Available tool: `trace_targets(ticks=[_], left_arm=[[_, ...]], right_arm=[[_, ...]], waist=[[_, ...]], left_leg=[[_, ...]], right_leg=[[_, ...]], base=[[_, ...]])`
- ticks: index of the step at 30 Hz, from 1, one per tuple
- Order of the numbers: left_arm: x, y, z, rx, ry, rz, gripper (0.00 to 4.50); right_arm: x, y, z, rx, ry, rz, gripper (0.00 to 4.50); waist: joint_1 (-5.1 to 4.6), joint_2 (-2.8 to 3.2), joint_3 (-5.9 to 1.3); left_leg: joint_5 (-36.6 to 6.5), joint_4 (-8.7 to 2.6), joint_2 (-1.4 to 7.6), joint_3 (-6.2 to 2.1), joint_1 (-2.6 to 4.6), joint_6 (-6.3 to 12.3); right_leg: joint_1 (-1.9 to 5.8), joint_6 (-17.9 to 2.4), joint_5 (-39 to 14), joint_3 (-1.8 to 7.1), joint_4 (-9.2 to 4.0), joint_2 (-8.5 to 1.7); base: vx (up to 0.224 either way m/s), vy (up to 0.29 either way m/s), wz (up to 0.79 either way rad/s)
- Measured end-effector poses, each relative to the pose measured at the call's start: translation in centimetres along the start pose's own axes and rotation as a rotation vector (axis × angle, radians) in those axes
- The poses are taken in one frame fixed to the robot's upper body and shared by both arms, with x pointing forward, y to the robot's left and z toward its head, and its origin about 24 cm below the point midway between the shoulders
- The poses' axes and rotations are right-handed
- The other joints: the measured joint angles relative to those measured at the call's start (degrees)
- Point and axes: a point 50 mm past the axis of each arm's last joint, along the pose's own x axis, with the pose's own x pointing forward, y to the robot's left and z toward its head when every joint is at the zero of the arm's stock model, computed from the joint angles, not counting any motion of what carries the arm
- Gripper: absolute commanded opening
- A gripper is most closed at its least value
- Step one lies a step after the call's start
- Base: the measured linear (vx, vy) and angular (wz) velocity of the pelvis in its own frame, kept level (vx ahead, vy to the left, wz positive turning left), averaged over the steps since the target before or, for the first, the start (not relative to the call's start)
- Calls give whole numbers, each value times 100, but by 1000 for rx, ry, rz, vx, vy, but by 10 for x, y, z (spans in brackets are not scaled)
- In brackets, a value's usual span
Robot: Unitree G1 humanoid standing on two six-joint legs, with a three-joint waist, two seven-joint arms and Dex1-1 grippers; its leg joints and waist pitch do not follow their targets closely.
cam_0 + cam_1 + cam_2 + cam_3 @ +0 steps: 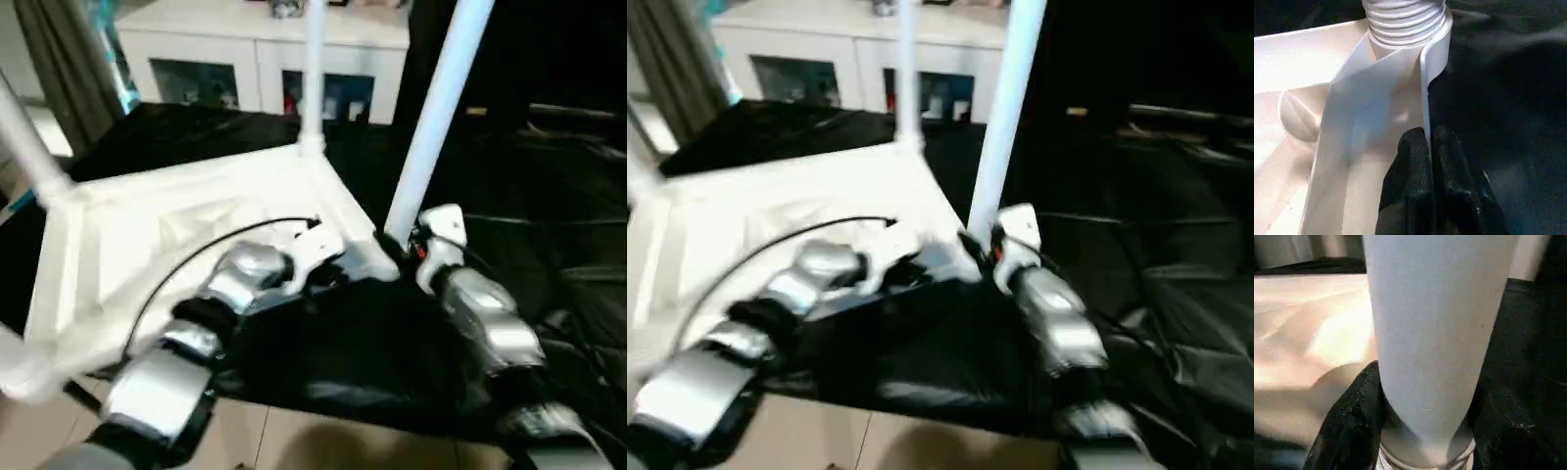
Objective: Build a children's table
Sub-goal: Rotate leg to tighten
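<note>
The small white plastic children's table top (186, 245) lies upside down on the large table's black sheet (549, 255), with long white tube legs standing up from its corner sockets. The left gripper (1429, 147) has its two black fingers pressed together on the thin white edge wall of the top, just below a ribbed leg base (1405, 22) beyond the fingertips. The right gripper (1425, 431) has its black fingers on either side of the near-corner white tube leg (1435, 323), which stands upright between the jaws close above its socket.

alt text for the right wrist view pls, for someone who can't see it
A white tube leg stands upright between the right gripper's two black fingers, one on each side, jaws closed around it near its base. Behind lies the white table top on a black sheet.
</note>
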Motion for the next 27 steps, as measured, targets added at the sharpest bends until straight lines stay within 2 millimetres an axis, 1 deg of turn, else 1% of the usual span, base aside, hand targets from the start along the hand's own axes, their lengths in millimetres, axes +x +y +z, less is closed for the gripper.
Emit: trace_targets(ticks=[1,3,7,8,10,13,14,15,16,20,23,25,27], left_arm=[[6,-2,5,-17,7,31,0],[13,-7,10,-35,4,50,0],[13,-6,11,-38,5,65,0],[13,-6,11,-37,5,65,0],[13,-5,11,-36,4,62,0],[11,-4,10,-32,3,64,0],[10,-3,9,-29,2,58,0],[9,-2,8,-30,3,54,0],[8,-2,8,-33,2,53,0],[-3,5,1,0,-6,5,0],[-16,9,-7,33,-17,-76,0],[-21,9,-10,47,-26,-122,0],[-29,8,-13,61,-41,-206,0]], right_arm=[[6,-1,3,3,11,-54,202],[8,-3,5,4,17,-94,202],[11,-1,7,-6,22,-103,202],[11,-1,7,-7,20,-100,236],[11,-1,7,-8,18,-95,272],[11,0,5,-17,18,-74,280],[12,0,5,-36,14,-58,304],[12,0,5,-47,16,-45,304],[12,0,5,-54,18,-33,316],[3,-5,7,-138,34,124,316],[-12,-13,8,-201,57,286,316],[-20,-18,10,-228,71,352,316],[-34,-23,12,-283,97,480,316]], waist=[[-30,0,0],[-32,2,-5],[-19,10,-11],[-21,10,-11],[-23,10,-11],[-25,10,-11],[-38,11,-10],[-49,11,-10],[-57,11,-10],[-59,12,-5],[-15,15,-1],[1,19,1],[58,29,7]], left_leg=[[0,-1,-1,-1,-5,0],[0,0,-2,-1,-7,1],[2,-17,0,-5,-10,3],[6,-18,0,-5,-10,9],[6,-17,0,-5,-9,11],[1,-17,0,-5,-10,2],[1,-17,0,-5,-11,1],[1,-18,0,-5,-10,1],[1,-20,0,-5,-10,1],[6,-28,3,-8,-16,10],[19,-29,6,-11,-23,31],[19,-28,6,-10,-28,32],[13,-28,5,-7,-32,41]], right_leg=[[-1,-1,1,0,-4,0],[5,-7,12,1,-4,0],[1,-23,20,-3,-2,2],[1,-23,19,-3,-2,2],[0,-23,19,-3,-3,2],[-4,-22,19,-3,-4,2],[-6,-20,18,-3,-4,2],[-6,-19,17,-3,-3,3],[-6,-18,16,-4,-3,4],[-14,-1,6,-8,-2,7],[-18,-19,9,-14,-1,8],[-19,-21,3,-13,-3,7],[-20,-17,-9,-12,-9,6]], base=[[0,0,0],[0,0,0],[0,0,0],[0,0,0],[0,0,0],[0,0,0],[0,0,0],[0,0,0],[0,0,0],[0,0,0],[0,0,0],[0,0,0],[0,0,0]])
